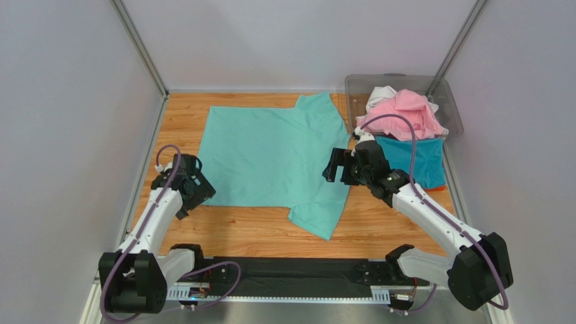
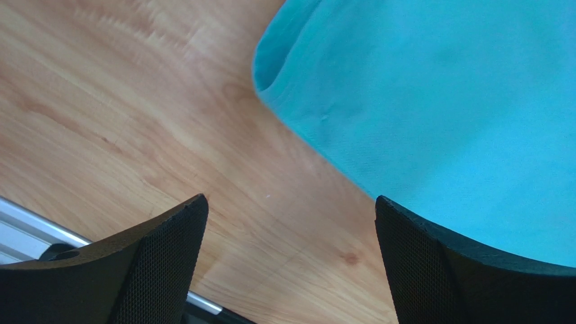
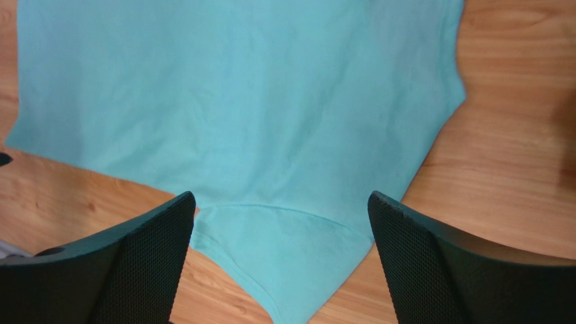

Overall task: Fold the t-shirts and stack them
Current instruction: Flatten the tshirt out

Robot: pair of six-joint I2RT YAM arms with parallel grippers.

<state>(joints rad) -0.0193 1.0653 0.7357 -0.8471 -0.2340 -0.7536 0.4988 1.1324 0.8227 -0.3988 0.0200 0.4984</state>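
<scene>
The mint green t-shirt (image 1: 270, 154) lies spread flat on the wooden table, one sleeve toward the near edge, one toward the back. My left gripper (image 1: 195, 185) is open and empty, just off the shirt's near-left corner (image 2: 433, 101). My right gripper (image 1: 336, 167) is open and empty, low over the shirt's right edge; its view shows the shirt body (image 3: 243, 101) and a sleeve below the jaws. A pink shirt (image 1: 404, 111), a white shirt (image 1: 382, 93) and a teal blue shirt (image 1: 414, 160) are at the right, with an orange edge (image 1: 438, 187) under the blue.
A clear grey plastic bin (image 1: 358, 91) stands at the back right and holds the pink and white shirts. Grey walls and metal rails close in the table (image 1: 257, 226) on three sides. A black strip (image 1: 284, 273) runs along the near edge between the arm bases.
</scene>
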